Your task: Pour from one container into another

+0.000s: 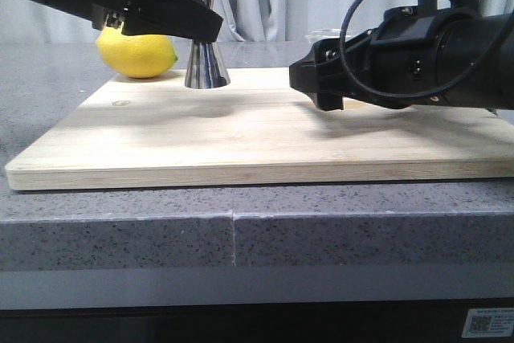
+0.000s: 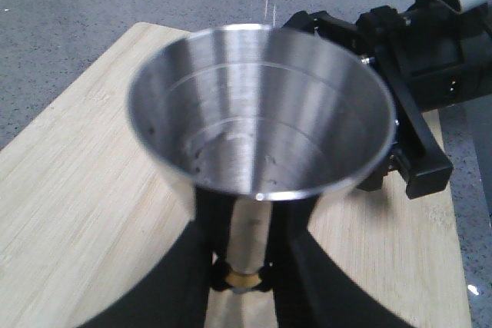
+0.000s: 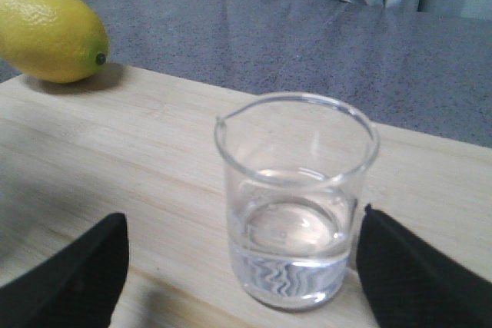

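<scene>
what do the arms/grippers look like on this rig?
Both arms are matte black. The left gripper has flat fingers tapering to a wedge. The right gripper has a blocky body with small screws, a looping black cable, and a silver-grey housing above.

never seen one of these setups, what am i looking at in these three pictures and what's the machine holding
It is a two-armed robot at a counter. One camera faces forward over the table; the other two ride on the wrists. On the wooden board stand a steel jigger and a glass beaker with some clear liquid; a lemon lies behind. The left hand is closed around the jigger's narrow waist. The right hand is open, fingers either side of the beaker, apparently not gripping it yet.
</scene>
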{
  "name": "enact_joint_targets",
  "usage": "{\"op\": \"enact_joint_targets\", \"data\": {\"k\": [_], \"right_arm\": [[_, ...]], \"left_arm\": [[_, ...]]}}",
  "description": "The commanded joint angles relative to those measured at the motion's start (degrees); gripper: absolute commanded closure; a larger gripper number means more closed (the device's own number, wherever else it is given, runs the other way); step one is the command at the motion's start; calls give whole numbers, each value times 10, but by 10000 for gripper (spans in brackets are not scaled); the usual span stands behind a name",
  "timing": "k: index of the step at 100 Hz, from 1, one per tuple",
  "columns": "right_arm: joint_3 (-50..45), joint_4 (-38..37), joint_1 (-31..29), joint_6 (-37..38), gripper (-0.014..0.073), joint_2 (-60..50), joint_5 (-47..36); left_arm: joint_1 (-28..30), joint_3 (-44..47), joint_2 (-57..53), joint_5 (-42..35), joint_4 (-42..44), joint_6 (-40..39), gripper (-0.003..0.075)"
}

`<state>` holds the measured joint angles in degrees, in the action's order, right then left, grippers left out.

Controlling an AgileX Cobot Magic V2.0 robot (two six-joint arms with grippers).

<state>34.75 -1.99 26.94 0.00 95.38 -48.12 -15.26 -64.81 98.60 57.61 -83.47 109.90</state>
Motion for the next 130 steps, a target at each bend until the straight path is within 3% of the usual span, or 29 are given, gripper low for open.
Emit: {"op": "enact_joint_targets", "data": {"k": [1, 130], "right_arm": [[13, -4, 0, -4, 41, -18, -48], [34, 14, -24, -4, 42, 35, -108]], "left_arm": [[-4, -18, -30, 26, -39, -3, 689], [-4, -18, -30, 26, -39, -3, 689]]}}
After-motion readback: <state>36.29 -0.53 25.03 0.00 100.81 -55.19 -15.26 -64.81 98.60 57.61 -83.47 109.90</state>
